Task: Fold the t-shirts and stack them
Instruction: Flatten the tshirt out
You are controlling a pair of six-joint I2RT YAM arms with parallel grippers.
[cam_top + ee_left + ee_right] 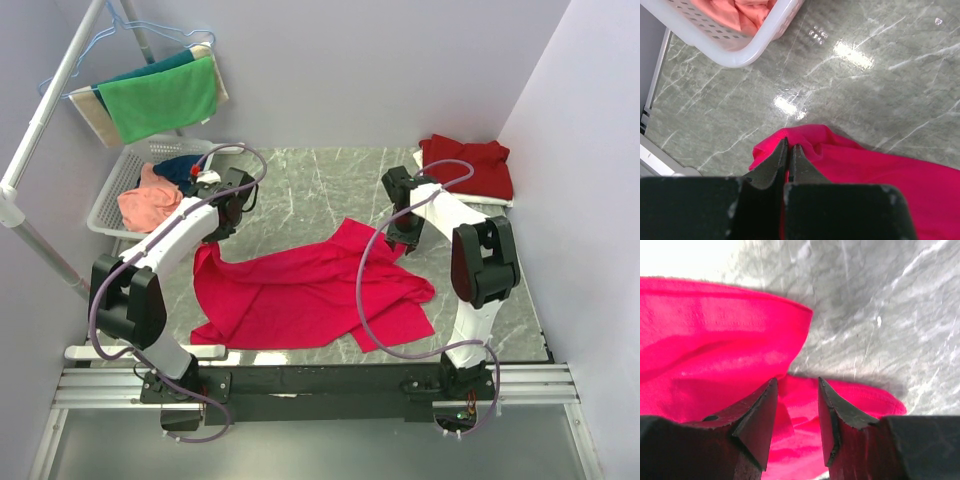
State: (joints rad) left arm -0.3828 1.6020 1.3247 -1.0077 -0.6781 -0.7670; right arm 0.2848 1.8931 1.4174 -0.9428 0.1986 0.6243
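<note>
A pinkish-red t-shirt (300, 290), maroon t-shirt (470, 165), white basket (106, 208), grey table (320, 190) veined in white.

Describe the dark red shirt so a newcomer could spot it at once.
Find the grey marble table and look to its far right corner. The maroon t-shirt lies there, roughly folded. It is darker than the bright pink-red t-shirt spread mid-table, and lies apart from it.

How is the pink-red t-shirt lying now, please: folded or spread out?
Spread out, loosely rumpled: the pink-red t-shirt sprawls wide across the table, one edge pinched in the shut left pincer.
</note>
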